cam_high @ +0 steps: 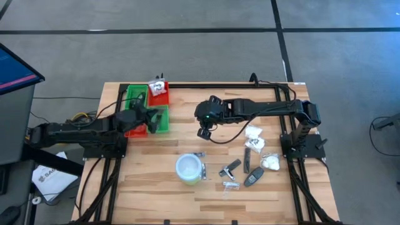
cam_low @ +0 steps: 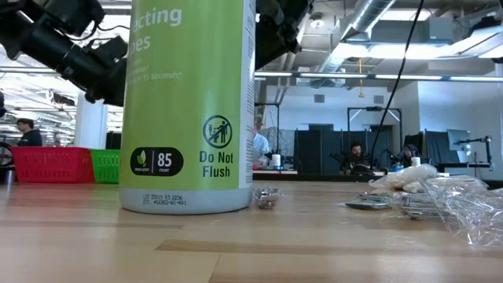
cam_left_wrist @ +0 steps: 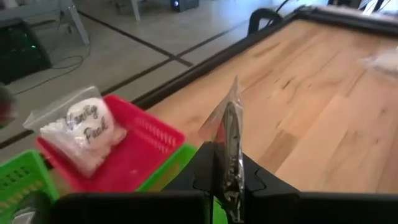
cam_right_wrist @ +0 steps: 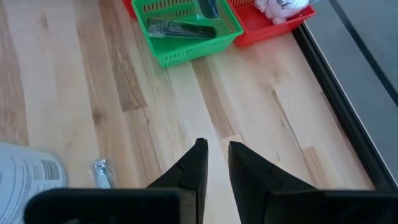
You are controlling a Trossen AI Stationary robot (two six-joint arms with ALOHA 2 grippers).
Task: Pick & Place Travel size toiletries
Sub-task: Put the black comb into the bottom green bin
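High view: The left gripper (cam_high: 152,117) was positioned over the red and green tray (cam_high: 164,125) at the far left of the bench (cam_high: 150,187). A white packet (cam_high: 158,87) lay in the far red compartment. The right gripper (cam_high: 204,132) hovered near the bench centre, well apart from the tray. A round white tub (cam_high: 189,169) stood on the near side of centre. The remaining toiletries lay to the right of the tub: a dark stick (cam_high: 230,167), a dark oval (cam_high: 253,177), a clear sachet (cam_high: 230,185), and white packets (cam_high: 271,162) farther right.

Low view: The tub (cam_low: 189,102), green-sided, filled the left-centre foreground. The red compartment (cam_low: 47,164) and green compartment (cam_low: 105,166) were visible behind it to the left. Clear wrapped items (cam_low: 464,208) lay at the right. People were seated at desks in the room beyond.

Left wrist view: The left gripper (cam_left_wrist: 227,177) was fully closed, clamping a slim item in a clear sachet (cam_left_wrist: 230,137), which stood upright above the tray edge. The white packet (cam_left_wrist: 84,127) rested in the red compartment (cam_left_wrist: 143,149).

Right wrist view: The right gripper (cam_right_wrist: 214,155) held nothing; its fingers stood slightly apart over bare bench. A dark item (cam_right_wrist: 180,28) lay in the green compartment (cam_right_wrist: 186,50). A small sachet (cam_right_wrist: 101,173) lay beside the tub (cam_right_wrist: 28,171).
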